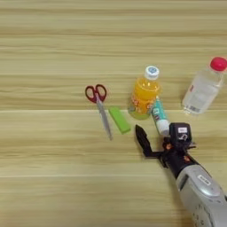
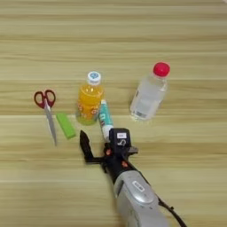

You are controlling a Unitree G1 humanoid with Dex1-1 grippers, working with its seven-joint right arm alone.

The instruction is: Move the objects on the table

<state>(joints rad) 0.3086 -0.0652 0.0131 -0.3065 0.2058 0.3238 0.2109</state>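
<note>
You had the hand (image 2: 99,139) open and empty, its fingers straddling the near end of the white-and-teal tube (image 2: 105,119), not yet closed on it. No object appeared moved. Count on the tabletop (image 1: 44,177): one tube, one orange juice bottle (image 1: 144,93), one clear red-capped bottle (image 1: 204,86), one pair of scissors (image 1: 100,108), one green block (image 1: 119,119), clustered mid-tabletop.

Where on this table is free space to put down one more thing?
Bare wood lies above the scissors and both bottles, across the table left of the scissors, and below them. Crowded: green block, juice bottle, tube, gripper.
</note>
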